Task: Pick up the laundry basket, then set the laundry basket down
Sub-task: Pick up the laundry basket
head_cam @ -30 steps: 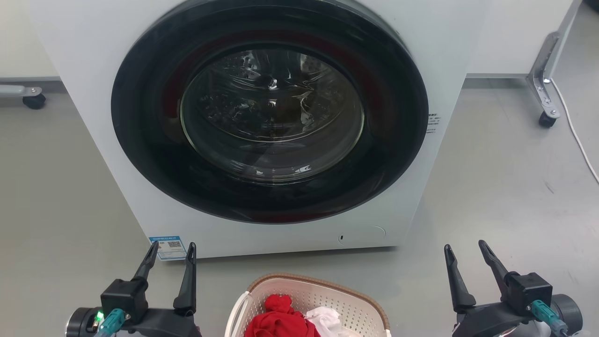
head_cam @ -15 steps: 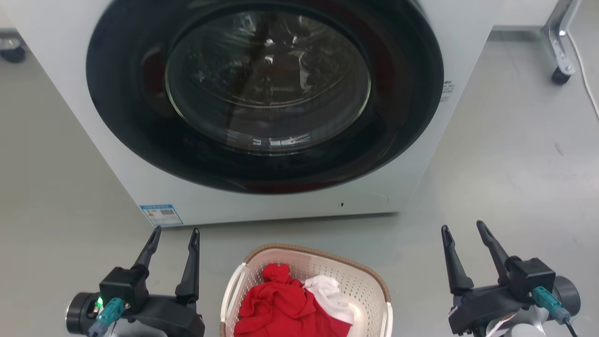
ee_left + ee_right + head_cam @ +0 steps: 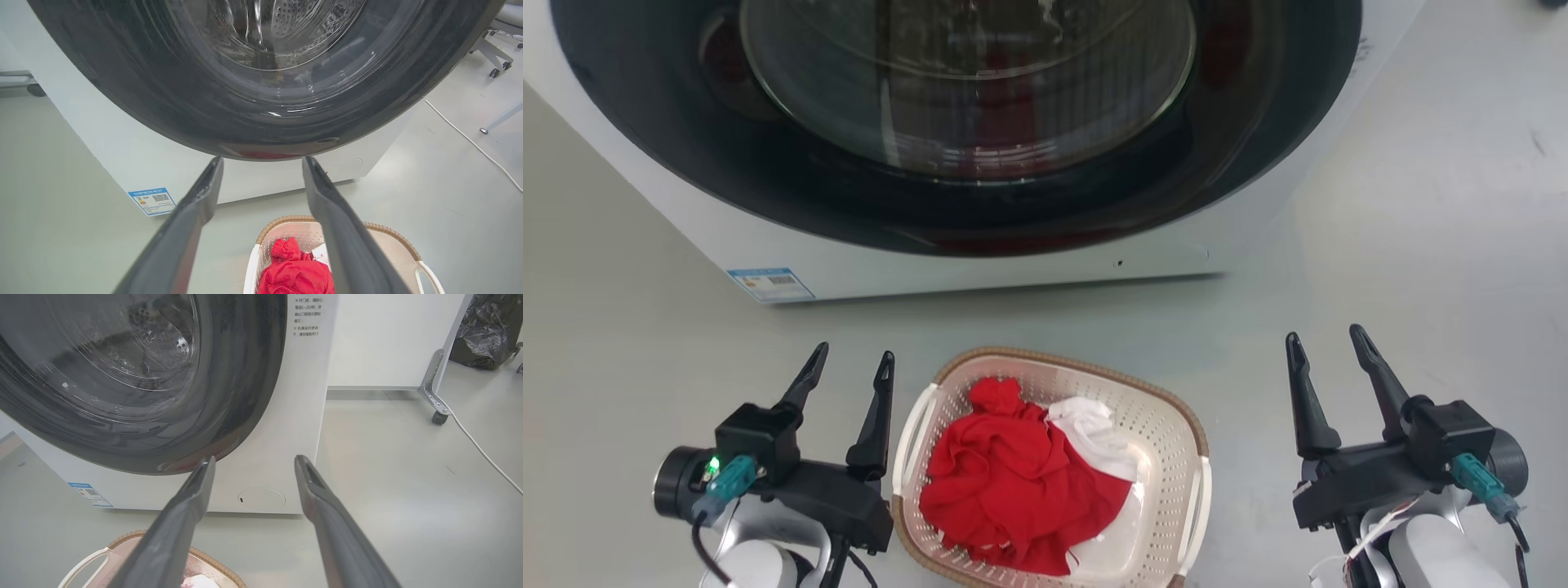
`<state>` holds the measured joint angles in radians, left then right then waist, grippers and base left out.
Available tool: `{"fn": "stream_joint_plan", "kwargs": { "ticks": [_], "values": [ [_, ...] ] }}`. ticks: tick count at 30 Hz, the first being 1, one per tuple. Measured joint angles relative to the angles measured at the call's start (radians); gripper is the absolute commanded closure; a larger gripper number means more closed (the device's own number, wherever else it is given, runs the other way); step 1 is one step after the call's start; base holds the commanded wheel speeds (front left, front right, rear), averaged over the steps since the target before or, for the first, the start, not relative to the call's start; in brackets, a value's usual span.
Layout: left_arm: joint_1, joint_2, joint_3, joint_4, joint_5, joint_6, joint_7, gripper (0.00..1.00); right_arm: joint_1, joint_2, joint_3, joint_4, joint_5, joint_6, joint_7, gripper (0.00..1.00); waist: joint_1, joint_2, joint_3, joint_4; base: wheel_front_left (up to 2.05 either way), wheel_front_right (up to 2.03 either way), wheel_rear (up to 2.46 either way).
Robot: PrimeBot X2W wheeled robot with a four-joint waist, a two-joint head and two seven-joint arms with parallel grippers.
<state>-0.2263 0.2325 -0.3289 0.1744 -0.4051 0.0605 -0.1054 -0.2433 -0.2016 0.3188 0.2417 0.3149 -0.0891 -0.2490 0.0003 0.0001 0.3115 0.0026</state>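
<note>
- Basket (image 3: 1164, 416) not yet lifted; we log both steps pending.
- Left gripper (image 3: 854, 353) just beside basket, right gripper (image 3: 1324, 336) well apart from it; fingers spread, empty.

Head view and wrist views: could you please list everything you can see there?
laundry basket: one, cream, brown rim, floor between the hands.
garment: one, red, in the basket.
cloth: one, white, beside the garment.
washing machine: one, white, dark round door, behind the basket.
label: one, blue-white, machine's lower left corner.
cable: one, white, floor at right.
left hand: one, dark, open, left of the basket.
right hand: one, dark, open, right of the basket.
</note>
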Motion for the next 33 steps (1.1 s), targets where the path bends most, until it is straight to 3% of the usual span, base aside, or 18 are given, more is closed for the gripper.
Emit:
{"fn": "stream_joint_plan", "kwargs": {
  "ticks": [13,33],
  "values": [
    [-0.109,-0.004,-0.042,0.105,-0.011,-0.053,0.108,0.00,-0.084,0.009,0.000,-0.023,-0.014,-0.007,0.000,0.00,-0.0001,0.0000,0.193,-0.009,0.00,0.00,0.00],
    [-0.333,0.020,-0.016,0.317,-0.035,-0.114,0.202,0.00,-0.208,0.033,-0.002,-0.047,-0.044,-0.009,0.000,0.00,-0.0002,0.0000,0.494,-0.047,0.00,0.00,0.00]
  ]
}}
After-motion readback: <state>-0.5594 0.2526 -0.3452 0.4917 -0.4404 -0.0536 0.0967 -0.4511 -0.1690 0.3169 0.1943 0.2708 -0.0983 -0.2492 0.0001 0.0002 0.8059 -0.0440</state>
